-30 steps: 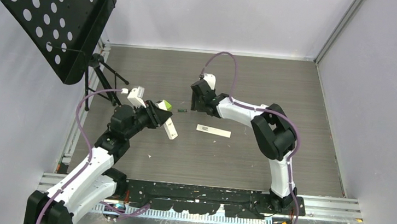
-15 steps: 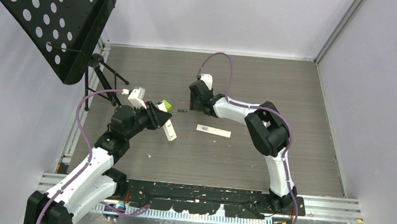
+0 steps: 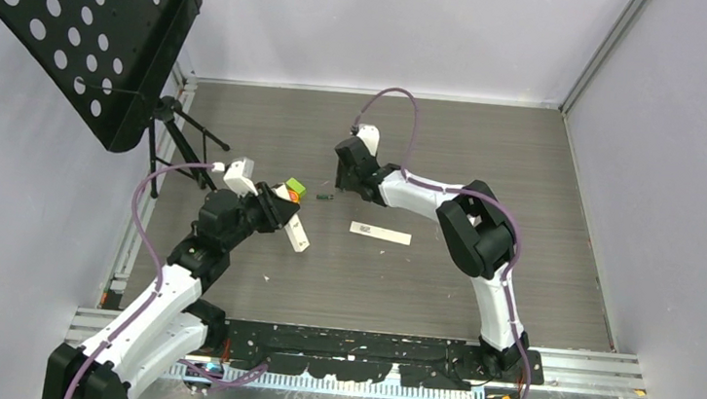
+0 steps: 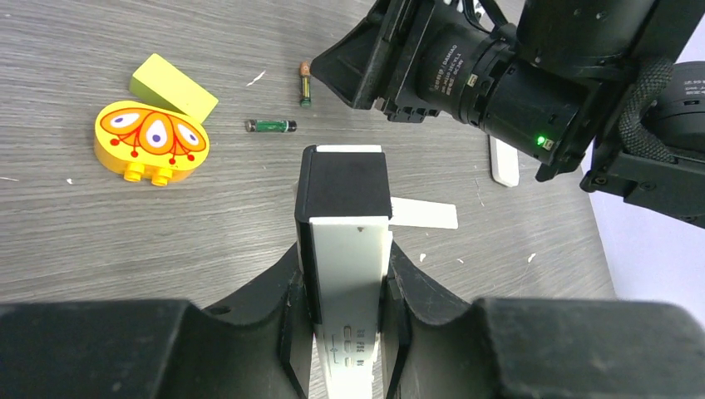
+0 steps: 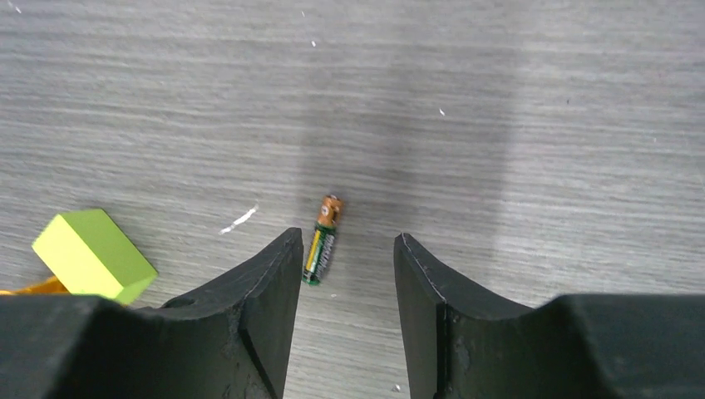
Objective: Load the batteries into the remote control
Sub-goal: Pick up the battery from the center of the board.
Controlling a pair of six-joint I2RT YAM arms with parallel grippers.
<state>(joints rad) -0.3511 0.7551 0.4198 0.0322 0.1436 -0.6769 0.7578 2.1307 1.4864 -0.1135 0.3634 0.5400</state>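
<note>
My left gripper (image 3: 282, 214) (image 4: 345, 274) is shut on a white remote (image 4: 347, 249) with a black far end and holds it tilted above the table (image 3: 295, 233). Two small green batteries with brownish ends lie beyond it, one (image 4: 271, 125) crosswise and one (image 4: 305, 83) farther off. My right gripper (image 3: 342, 181) (image 5: 347, 241) is open just above the table. One battery (image 5: 322, 239) lies just ahead of its left fingertip, outside the jaws, and is hidden in the top view (image 3: 324, 197). I see no third battery.
An orange-and-yellow toy with a green block (image 4: 151, 141) (image 3: 292, 191) (image 5: 93, 264) lies left of the batteries. A white flat strip (image 3: 381, 232) lies right of the remote. A black perforated music stand (image 3: 91, 37) stands at the far left. Grey walls enclose the table.
My left gripper has drawn the remote slightly back and left. My right gripper has edged a little left toward the battery. The music stand top has shifted slightly left.
</note>
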